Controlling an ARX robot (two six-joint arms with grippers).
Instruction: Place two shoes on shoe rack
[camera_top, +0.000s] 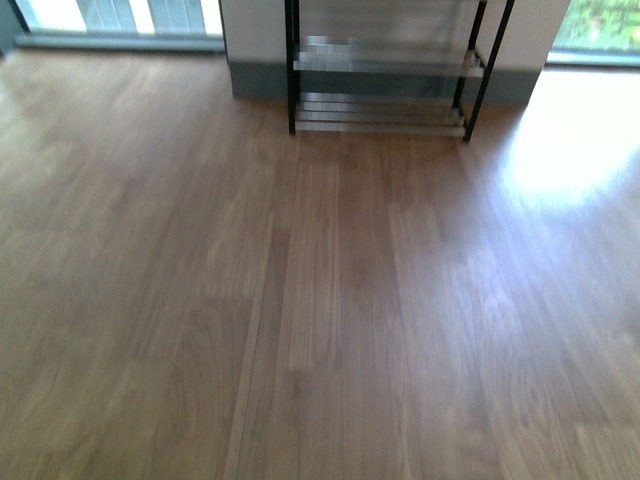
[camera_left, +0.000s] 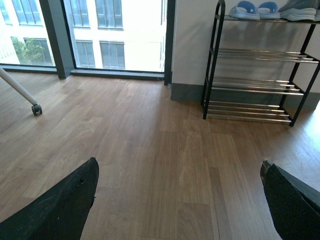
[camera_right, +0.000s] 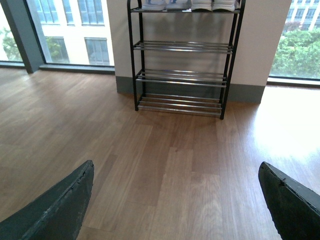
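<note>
Here the left gripper stands wide, its two dark fingers far apart at the edges of the left wrist view with only bare wooden floor between them; the right gripper is spread just as wide and holds nothing, its fingers framing the same floor. Beyond both grippers, well apart from them, the shoe rack stands against a pale wall between tall windows; its black frame carries four tiers of chrome bars, and the three lower tiers are bare. On the top tier, in the left wrist view, a pair of blue slippers sits beside a grey sneaker with a white sole at the frame's edge; the right wrist view shows only the lower edges of footwear up there, too cropped to tell apart. A white leg on a castor rests on the floor near the window. In the front view only the rack's lower tiers show; neither arm is in view there.
</note>
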